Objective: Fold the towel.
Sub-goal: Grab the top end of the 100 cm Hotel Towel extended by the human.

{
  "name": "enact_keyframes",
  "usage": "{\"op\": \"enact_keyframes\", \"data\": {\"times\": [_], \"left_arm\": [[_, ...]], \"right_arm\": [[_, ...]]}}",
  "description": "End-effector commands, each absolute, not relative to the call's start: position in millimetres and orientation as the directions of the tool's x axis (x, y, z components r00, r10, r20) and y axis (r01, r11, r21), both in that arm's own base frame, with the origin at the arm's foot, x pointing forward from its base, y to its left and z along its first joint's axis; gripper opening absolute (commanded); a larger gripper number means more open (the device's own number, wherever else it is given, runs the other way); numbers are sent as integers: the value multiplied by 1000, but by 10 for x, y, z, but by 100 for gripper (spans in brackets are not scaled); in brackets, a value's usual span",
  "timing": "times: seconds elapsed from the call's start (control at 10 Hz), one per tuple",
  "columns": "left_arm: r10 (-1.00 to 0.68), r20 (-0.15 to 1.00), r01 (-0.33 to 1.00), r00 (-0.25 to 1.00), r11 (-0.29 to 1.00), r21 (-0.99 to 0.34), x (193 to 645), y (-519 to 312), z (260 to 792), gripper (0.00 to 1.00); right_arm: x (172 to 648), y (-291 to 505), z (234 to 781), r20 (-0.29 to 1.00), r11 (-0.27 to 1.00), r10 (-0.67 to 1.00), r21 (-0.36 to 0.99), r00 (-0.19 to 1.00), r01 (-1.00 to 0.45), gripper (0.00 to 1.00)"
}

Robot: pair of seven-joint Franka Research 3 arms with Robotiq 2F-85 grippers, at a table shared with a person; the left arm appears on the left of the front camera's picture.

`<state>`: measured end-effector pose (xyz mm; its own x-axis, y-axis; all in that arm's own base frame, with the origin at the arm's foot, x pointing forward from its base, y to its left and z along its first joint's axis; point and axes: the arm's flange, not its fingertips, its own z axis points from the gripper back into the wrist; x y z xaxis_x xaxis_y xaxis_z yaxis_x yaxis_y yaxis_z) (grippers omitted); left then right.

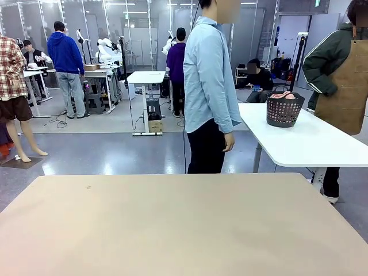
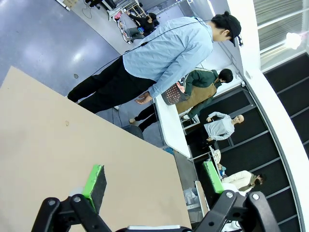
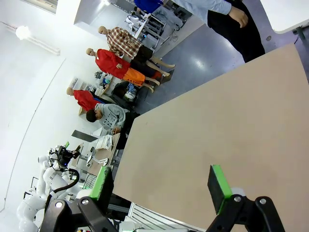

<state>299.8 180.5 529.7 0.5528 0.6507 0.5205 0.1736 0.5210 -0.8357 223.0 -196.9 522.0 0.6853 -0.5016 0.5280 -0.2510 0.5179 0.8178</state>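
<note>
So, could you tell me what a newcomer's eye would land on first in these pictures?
Probably the person in a light blue shirt, standing at the far edge of the wide beige table. Next, the dark basket on the white table behind, to the right, with the pink towel bunched inside. In the wrist views, the left gripper and right gripper hang above the beige table, jaws open.

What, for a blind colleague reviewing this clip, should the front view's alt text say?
A person in a light blue shirt stands at the far edge of a tan table that spans the foreground. Behind, to the picture's right, a dark basket holding the pink towel sits on a white table, beside someone in a brown apron.
</note>
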Motion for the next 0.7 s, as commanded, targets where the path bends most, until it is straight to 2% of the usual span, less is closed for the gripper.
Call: {"op": "enact_keyframes", "data": {"times": [0.0, 0.6], "left_arm": [[659, 504, 170, 558, 505, -847, 3013, 1804, 5312, 100], [659, 504, 170, 558, 505, -847, 3013, 1804, 5312, 100]], "right_arm": [[2250, -1978, 5234, 546, 520, -495, 809, 676, -272, 100], [2250, -1978, 5234, 546, 520, -495, 809, 676, -272, 100]]}}
